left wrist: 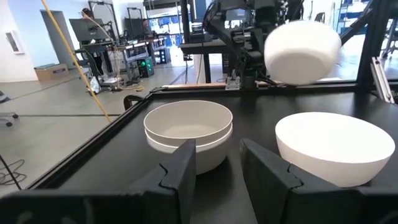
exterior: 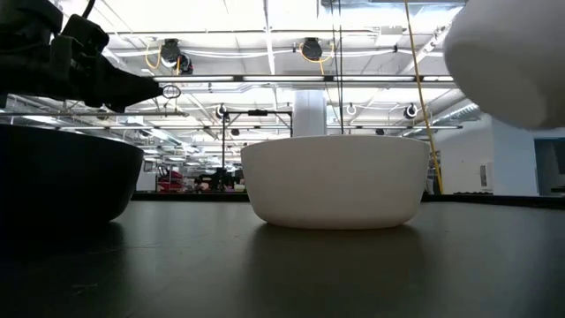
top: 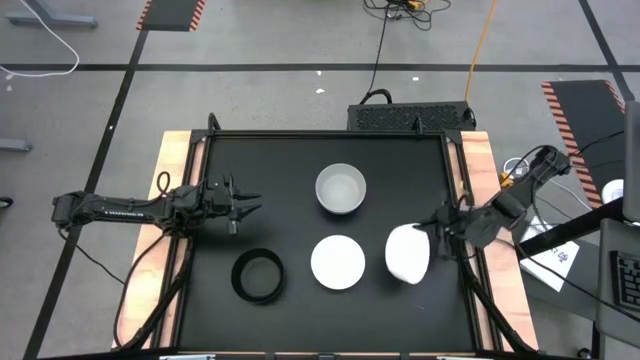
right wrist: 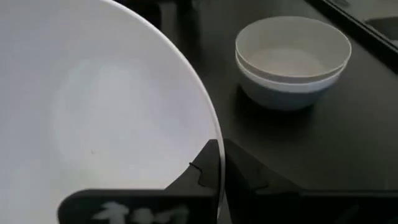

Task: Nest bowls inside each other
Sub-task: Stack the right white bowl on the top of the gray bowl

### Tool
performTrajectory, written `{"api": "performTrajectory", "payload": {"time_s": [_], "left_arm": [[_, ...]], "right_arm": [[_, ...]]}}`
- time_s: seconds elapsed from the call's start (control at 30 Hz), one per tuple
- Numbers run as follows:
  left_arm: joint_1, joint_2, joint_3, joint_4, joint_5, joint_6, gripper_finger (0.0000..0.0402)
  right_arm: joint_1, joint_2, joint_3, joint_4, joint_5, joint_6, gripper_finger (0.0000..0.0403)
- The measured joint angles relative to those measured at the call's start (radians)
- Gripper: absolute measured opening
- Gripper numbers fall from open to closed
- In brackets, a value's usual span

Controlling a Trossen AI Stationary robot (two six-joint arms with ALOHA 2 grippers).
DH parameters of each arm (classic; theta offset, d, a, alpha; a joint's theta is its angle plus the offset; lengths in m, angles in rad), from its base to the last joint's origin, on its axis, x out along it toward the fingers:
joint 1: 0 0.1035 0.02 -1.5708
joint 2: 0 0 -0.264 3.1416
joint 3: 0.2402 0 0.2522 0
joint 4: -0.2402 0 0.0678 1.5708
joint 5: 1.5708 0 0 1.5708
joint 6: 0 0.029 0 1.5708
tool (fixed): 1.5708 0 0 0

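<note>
My right gripper (top: 432,225) is shut on a white bowl (top: 408,252), held above the table near its right edge; the bowl also shows in the low view (exterior: 512,62) and the left wrist view (left wrist: 303,50). A second white bowl (top: 338,262) rests on its base at the table's middle. A light grey bowl (top: 341,189) sits nested inside another (left wrist: 186,146) farther back. A black bowl (top: 257,275) stands at the near left. My left gripper (top: 250,207) is open and empty, left of the grey stack (left wrist: 217,152). My right gripper holds the white bowl by its rim (right wrist: 214,140), on the side toward the table's right edge. One finger (right wrist: 202,171) is inside the bowl and one (right wrist: 255,177) outside. The fingers come from the table's right side. The bowl is lifted clear and tilted, its mouth toward the gripper.
The black mat is framed by a low dark rail (top: 455,190) with wooden table edges beyond it. Bare mat lies between the black bowl and the grey stack.
</note>
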Motion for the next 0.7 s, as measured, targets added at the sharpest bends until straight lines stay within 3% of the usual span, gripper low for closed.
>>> {"api": "performTrajectory", "payload": {"time_s": [0.2,0.3,0.7], "left_arm": [[0.0,0.0,0.0,-0.002,0.0,0.003,0.0127],[0.0,0.0,0.0,-0.014,-0.001,0.003,0.0127],[0.0,0.001,0.0,-0.02,-0.01,0.025,0.0127]], "right_arm": [[0.0,-0.168,-0.006,0.0,0.002,-0.075,0.0],[0.0,-0.218,-0.009,-0.001,0.053,-0.068,0.0],[-0.001,-0.26,-0.08,0.057,0.254,-0.019,0.0]]}}
